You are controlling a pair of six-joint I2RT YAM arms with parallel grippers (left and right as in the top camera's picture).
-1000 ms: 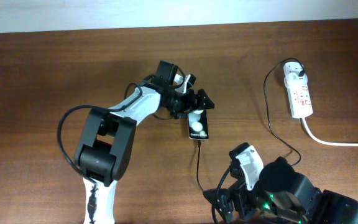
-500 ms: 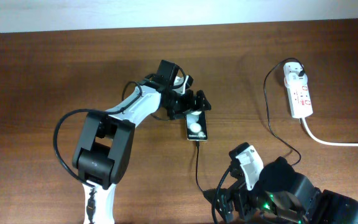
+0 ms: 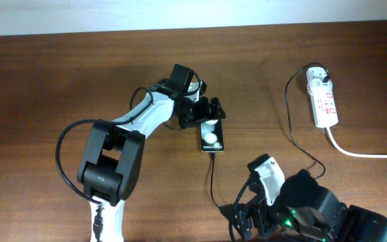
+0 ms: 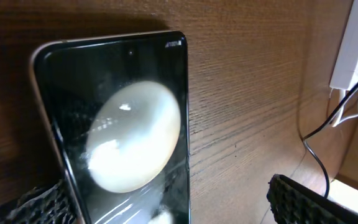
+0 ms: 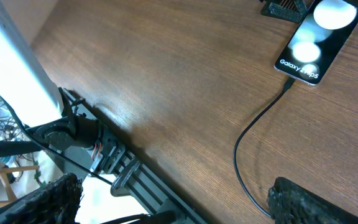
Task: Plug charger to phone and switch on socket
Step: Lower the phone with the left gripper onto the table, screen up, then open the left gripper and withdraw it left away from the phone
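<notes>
The phone [image 3: 211, 137] lies flat in the middle of the table, its glossy face showing white circles. The charger's black cable [image 3: 214, 176] is plugged into the phone's near end. It loops under my right arm and runs up to the white adapter [image 3: 316, 74] seated in the socket [image 3: 325, 102], a white power strip at the right. My left gripper [image 3: 205, 114] is open at the phone's far end. In the left wrist view [image 4: 166, 202] one finger sits at the phone's [image 4: 123, 124] left edge and the other stands well clear. My right gripper [image 5: 179, 205] is open and empty above the front edge.
The socket's thick white cord [image 3: 368, 155] runs off to the right. The right wrist view shows the phone [image 5: 319, 37], the cable [image 5: 247, 140] and a black metal frame [image 5: 123, 168] below the table's front edge. The power strip [image 4: 356, 43] shows at the left wrist view's right edge.
My left gripper and the phone have shifted slightly to the left. The right arm has not moved.
</notes>
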